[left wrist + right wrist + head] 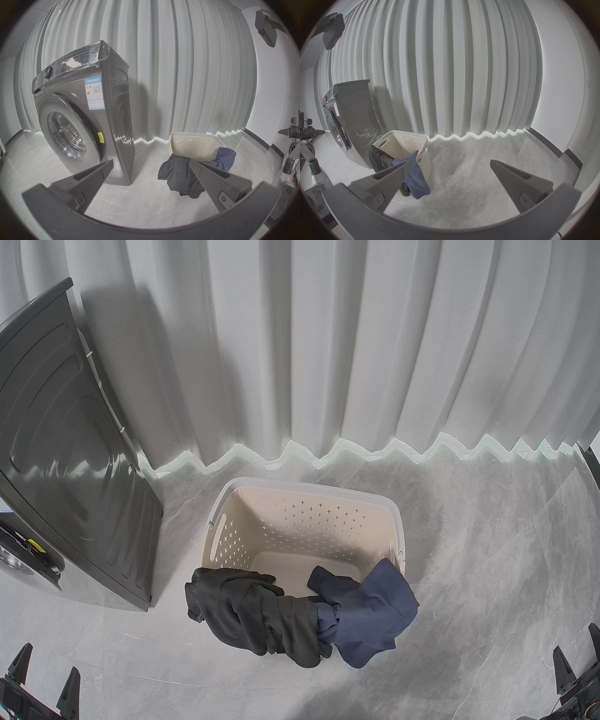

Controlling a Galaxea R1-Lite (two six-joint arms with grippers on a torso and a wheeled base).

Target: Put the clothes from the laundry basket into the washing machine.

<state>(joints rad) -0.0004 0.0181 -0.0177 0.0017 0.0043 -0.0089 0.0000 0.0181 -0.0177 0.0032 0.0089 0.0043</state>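
A cream laundry basket [306, 490] stands on the floor ahead of me. A dark grey garment [256, 615] and a navy garment [369, 609] hang over its near rim. The grey washing machine [69, 452] stands to the left of the basket with its round door [67, 136] ajar. My left gripper [44, 677] is low at the near left, open and empty. My right gripper [578, 655] is low at the near right, open and empty too. Both are well short of the basket [195, 147] [403, 145].
A pleated white curtain [325, 346] covers the wall behind the basket and machine. The grey marbled floor [494, 540] lies bare to the right of the basket. A dark baseboard [550, 143] runs along the right-hand wall.
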